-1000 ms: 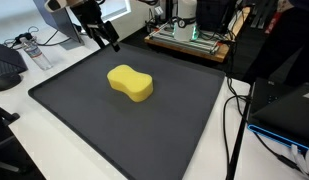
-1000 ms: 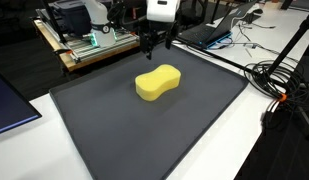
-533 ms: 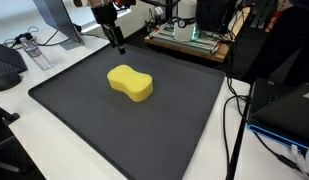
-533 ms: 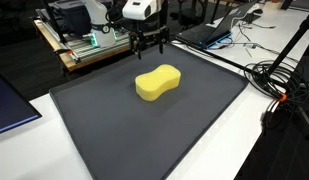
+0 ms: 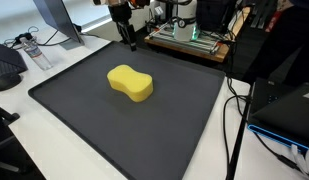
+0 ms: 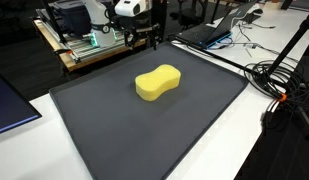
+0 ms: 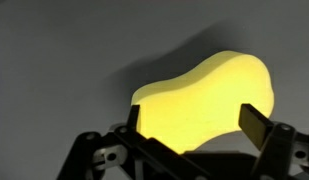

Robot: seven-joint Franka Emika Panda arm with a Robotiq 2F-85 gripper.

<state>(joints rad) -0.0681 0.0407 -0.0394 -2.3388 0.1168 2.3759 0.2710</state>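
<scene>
A yellow peanut-shaped sponge (image 5: 130,83) lies flat near the middle of a dark grey mat (image 5: 84,120); it also shows in the exterior view (image 6: 158,82) and in the wrist view (image 7: 199,100). My gripper (image 5: 130,42) hangs in the air above the mat's far edge, beyond the sponge and apart from it; it also shows in the exterior view (image 6: 146,39). Its fingers are spread and hold nothing. In the wrist view the open jaws (image 7: 194,125) frame the sponge from above.
A wooden bench with electronics (image 5: 189,40) stands behind the mat. Black cables (image 5: 234,120) run along the mat's side on the white table. A water bottle (image 5: 32,50), a laptop (image 6: 209,32) and a dark pad (image 6: 9,105) lie around the mat.
My gripper has come down and moved along the mat's far edge. The sponge has not moved.
</scene>
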